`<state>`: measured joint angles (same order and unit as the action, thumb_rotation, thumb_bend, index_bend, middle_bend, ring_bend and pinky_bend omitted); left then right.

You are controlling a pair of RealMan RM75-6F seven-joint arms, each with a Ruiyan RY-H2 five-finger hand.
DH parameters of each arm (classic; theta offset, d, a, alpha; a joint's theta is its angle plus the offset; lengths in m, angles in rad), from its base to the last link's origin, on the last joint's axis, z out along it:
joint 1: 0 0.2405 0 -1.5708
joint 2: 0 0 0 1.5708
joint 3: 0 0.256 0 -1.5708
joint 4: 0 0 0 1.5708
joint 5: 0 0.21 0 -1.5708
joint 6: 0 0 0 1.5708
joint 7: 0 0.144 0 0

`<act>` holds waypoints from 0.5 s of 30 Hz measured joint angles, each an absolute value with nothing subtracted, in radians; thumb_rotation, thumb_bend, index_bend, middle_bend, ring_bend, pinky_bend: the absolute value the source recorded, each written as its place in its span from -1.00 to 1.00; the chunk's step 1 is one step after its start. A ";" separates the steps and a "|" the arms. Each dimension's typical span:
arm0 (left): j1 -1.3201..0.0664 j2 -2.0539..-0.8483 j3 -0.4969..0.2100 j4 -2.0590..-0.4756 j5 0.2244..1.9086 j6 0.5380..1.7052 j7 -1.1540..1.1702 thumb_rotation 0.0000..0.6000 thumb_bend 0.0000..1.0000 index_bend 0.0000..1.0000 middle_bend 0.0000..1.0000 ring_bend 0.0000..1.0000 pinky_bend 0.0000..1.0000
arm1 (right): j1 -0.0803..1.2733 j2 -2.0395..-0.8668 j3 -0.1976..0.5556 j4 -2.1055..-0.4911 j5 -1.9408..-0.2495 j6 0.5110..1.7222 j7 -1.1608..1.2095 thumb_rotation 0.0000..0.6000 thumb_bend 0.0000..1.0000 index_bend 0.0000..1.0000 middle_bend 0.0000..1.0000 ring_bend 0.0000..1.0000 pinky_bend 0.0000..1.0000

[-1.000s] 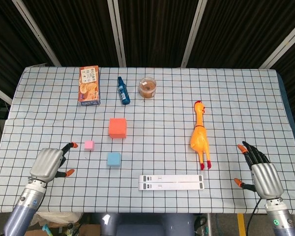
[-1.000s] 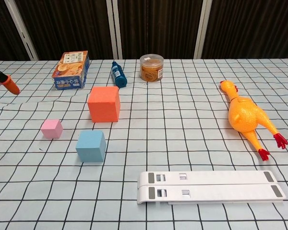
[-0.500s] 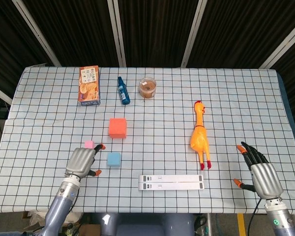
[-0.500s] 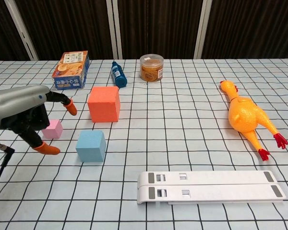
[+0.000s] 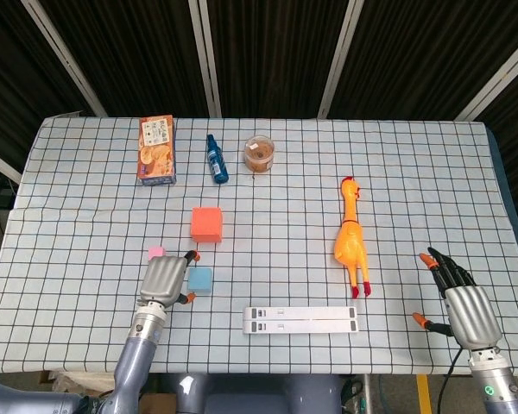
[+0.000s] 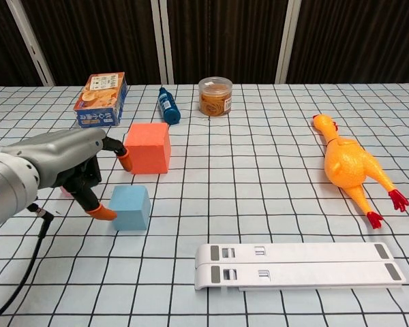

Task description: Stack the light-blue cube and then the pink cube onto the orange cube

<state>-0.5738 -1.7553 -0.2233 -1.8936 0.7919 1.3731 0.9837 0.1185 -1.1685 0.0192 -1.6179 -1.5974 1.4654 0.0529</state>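
The light-blue cube [image 5: 200,279] [image 6: 131,207] lies on the checked cloth near the front left. My left hand [image 5: 164,278] [image 6: 65,162] hovers right beside it on its left, fingers spread, holding nothing; a thumb tip sits at the cube's left face. The pink cube [image 5: 155,254] lies behind the hand, almost hidden in the chest view. The orange cube [image 5: 206,223] [image 6: 148,147] stands further back. My right hand [image 5: 463,306] rests open at the front right, far from the cubes.
A rubber chicken [image 5: 350,241] lies right of centre. A white flat bar [image 5: 302,319] lies at the front edge. A snack box [image 5: 156,149], a blue bottle [image 5: 216,159] and a round jar [image 5: 259,153] stand at the back.
My left hand has moved right, from the table's left edge to beside the light-blue cube, now covering the pink cube in the chest view. The right hand has barely moved.
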 measured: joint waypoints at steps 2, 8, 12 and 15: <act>-0.581 -1.763 -0.220 -1.888 0.787 1.377 0.989 1.00 -0.67 -0.38 1.00 0.64 0.68 | 0.119 -1.169 0.019 -1.617 -1.596 1.463 0.053 1.00 -0.68 -0.80 -0.85 -0.75 -0.56; -0.597 -1.783 -0.213 -1.864 0.783 1.397 0.993 1.00 -0.61 -0.33 1.00 0.64 0.68 | 0.121 -1.172 0.019 -1.611 -1.594 1.458 0.057 1.00 -0.68 -0.80 -0.85 -0.75 -0.56; -0.601 -1.788 -0.209 -1.857 0.788 1.411 0.989 1.00 -0.56 -0.32 1.00 0.64 0.68 | 0.122 -1.173 0.019 -1.610 -1.593 1.458 0.059 1.00 -0.68 -0.80 -0.85 -0.75 -0.56; -0.604 -1.792 -0.203 -1.847 0.792 1.429 0.995 1.00 -0.56 -0.32 1.00 0.64 0.68 | 0.123 -1.174 0.019 -1.607 -1.590 1.452 0.061 1.00 -0.68 -0.80 -0.85 -0.75 -0.56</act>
